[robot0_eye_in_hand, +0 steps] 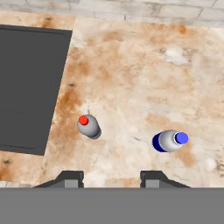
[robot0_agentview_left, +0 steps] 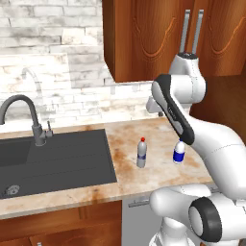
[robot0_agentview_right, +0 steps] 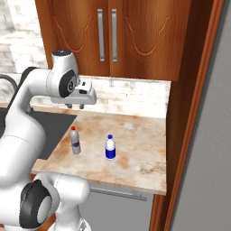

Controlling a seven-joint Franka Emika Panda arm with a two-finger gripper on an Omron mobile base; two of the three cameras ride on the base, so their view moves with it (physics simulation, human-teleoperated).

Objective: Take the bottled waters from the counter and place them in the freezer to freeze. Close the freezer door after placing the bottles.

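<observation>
A whitish brick wall (robot0_agentview_left: 57, 72) runs behind the black sink (robot0_agentview_left: 53, 161) with its dark curved faucet (robot0_agentview_left: 26, 117), and brown wooden cupboards (robot0_agentview_right: 113, 36) with two metal handles hang above, right of that sink.

Two bottled waters (robot0_eye_in_hand: 89, 125) (robot0_eye_in_hand: 169, 140), one sink (robot0_agentview_left: 53, 161)

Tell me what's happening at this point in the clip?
The white arm's gripper hangs above the counter with nothing in it, looking down at two upright bottled waters. The red-capped bottle stands nearer the black sink; the blue-capped bottle stands apart beside it. Neither has been picked up yet.
</observation>
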